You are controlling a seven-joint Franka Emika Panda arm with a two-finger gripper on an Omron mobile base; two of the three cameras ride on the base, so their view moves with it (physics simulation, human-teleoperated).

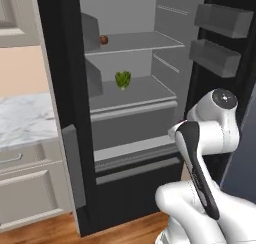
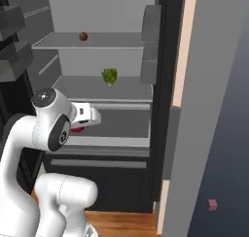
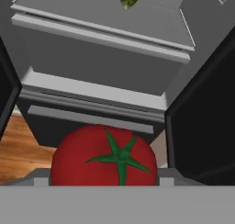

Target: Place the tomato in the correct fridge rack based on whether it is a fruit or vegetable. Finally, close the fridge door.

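Tomato [image 3: 104,155] could roll off or bump a shelf lip if the arm swings up too quickly toward the fridge rack [image 1: 132,94] where the green leafy bunch [image 1: 122,79] sits, since it looks barely cradled. It sits right at the gripper [image 2: 78,129], partly closed around it, low before the open fridge.

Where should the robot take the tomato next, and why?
Probably lift and carry the tomato forward toward the shelf with the green leafy bunch. The gripper holds the tomato below that fridge rack, and the fridge door stands open.
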